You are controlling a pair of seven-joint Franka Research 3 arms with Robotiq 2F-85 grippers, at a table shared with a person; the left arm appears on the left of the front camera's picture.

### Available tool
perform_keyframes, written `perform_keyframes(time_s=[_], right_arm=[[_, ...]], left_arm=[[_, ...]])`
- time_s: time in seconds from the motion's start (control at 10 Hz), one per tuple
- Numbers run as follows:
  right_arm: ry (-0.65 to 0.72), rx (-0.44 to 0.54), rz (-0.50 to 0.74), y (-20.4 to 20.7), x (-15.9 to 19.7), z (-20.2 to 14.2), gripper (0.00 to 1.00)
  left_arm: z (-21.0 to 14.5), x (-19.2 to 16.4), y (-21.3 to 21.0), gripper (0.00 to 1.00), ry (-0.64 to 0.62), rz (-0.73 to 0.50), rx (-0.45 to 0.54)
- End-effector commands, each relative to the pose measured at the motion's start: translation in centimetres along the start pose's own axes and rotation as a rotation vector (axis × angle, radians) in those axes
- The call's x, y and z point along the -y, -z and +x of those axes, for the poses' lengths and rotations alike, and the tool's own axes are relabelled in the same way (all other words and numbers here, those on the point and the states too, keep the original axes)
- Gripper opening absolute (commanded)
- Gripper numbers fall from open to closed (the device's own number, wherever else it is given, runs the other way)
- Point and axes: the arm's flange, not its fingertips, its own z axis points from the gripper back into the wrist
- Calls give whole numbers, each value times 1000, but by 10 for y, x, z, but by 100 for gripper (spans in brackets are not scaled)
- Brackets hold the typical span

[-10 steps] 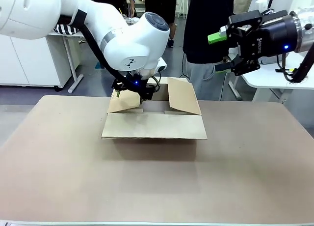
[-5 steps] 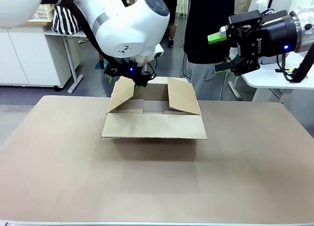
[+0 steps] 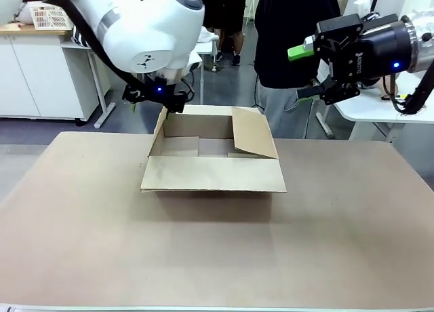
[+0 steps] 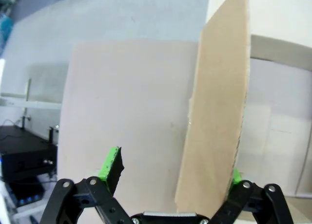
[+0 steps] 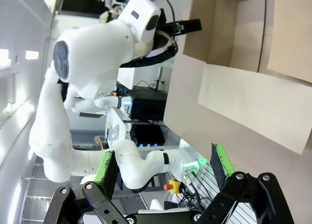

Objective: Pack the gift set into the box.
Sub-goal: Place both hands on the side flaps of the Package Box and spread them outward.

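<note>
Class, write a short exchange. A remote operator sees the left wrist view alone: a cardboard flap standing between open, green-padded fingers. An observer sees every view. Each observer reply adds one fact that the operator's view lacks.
Operator: Where is the right gripper?
Observer: The right gripper hangs open in the air, up to the right of the box, holding nothing.
Operator: How does the flap nearest the robot lie?
Observer: The near flap is folded out flat toward the robot.
Operator: Is anyone across the table?
Observer: A person in a dark top stands behind the box.
</note>
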Motion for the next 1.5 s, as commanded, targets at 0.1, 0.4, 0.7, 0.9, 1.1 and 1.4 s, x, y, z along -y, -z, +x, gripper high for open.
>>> perform_keyframes(time_s=[0.1, 0.4, 0.7, 0.9, 1.1, 1.4], right_arm=[[-26, 11, 31, 4, 1, 2, 100], [-26, 11, 31, 4, 1, 2, 100], [-26, 11, 31, 4, 1, 2, 100], [-26, 11, 31, 4, 1, 2, 100], [-26, 11, 31, 4, 1, 2, 100], [-26, 11, 31, 4, 1, 2, 100]], left_arm=[[-10, -47, 5, 100, -55, -125, -42], [-15, -85, 23, 100, -81, -318, -116], [-20, -122, 34, 100, -133, -420, -139], [-25, -138, 43, 100, -135, -535, -168], [-26, -143, 47, 100, -179, -566, -218], [-18, -132, 43, 100, -153, -513, -172]])
